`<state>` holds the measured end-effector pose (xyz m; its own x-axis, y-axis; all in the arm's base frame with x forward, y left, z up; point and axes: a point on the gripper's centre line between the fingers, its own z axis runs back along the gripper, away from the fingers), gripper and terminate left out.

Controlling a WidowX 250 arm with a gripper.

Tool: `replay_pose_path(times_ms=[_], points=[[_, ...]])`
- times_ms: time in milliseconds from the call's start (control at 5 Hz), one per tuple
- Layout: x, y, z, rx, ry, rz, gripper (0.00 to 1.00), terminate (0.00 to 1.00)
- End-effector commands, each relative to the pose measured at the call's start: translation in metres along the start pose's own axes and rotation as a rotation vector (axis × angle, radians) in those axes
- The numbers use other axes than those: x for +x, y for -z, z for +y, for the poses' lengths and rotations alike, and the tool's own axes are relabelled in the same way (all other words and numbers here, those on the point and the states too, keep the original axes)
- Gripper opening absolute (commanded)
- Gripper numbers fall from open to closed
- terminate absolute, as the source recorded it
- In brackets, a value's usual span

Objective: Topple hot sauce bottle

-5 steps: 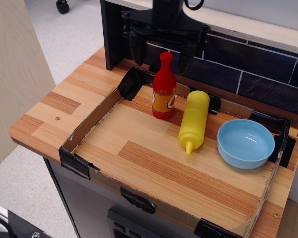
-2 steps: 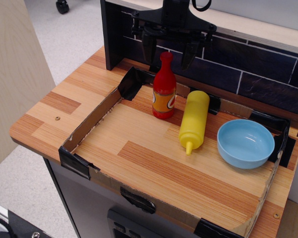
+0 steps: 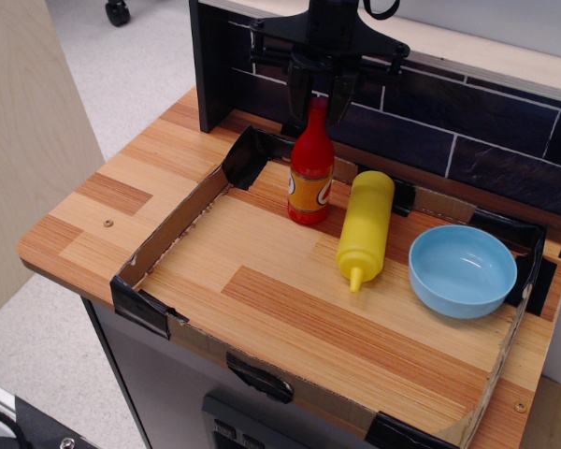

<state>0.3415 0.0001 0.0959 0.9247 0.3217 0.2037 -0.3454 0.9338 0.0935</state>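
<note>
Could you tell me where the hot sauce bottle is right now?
The hot sauce bottle stands upright near the tray's back edge, just left of the lying yellow squeeze bottle, its cap between the gripper's jaws.

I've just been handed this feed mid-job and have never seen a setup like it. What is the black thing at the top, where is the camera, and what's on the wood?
There is one camera, looking down from above the front of a wooden counter with a low cardboard rim taped at its corners. The black shape at the top is the robot arm's gripper, a two-fingered claw. Its fingers have closed in around the cap of the small red plastic hot sauce bottle with an orange-and-white label, which stands upright. Whether they actually pinch the cap is hard to tell from this angle. To the right lies a yellow squeeze bottle on its side, nozzle pointing toward the camera. Further right sits an empty light blue bowl. Behind everything is a dark tiled wall.
</note>
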Motion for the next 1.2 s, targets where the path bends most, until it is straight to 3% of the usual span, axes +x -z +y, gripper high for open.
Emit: replay_pose_path(times_ms=[0,200,400,800,1000], points=[[0.000,-0.030,0.018,-0.007,-0.010,-0.199,0.00,0.00],[-0.011,-0.034,0.020,-0.021,0.025,-0.315,0.00,0.00],[-0.023,-0.024,0.016,-0.065,0.108,-0.354,0.00,0.00],[-0.044,0.008,0.015,-0.034,0.150,-0.461,0.00,0.00],[-0.058,0.015,0.015,-0.010,0.110,-0.380,0.00,0.00]])
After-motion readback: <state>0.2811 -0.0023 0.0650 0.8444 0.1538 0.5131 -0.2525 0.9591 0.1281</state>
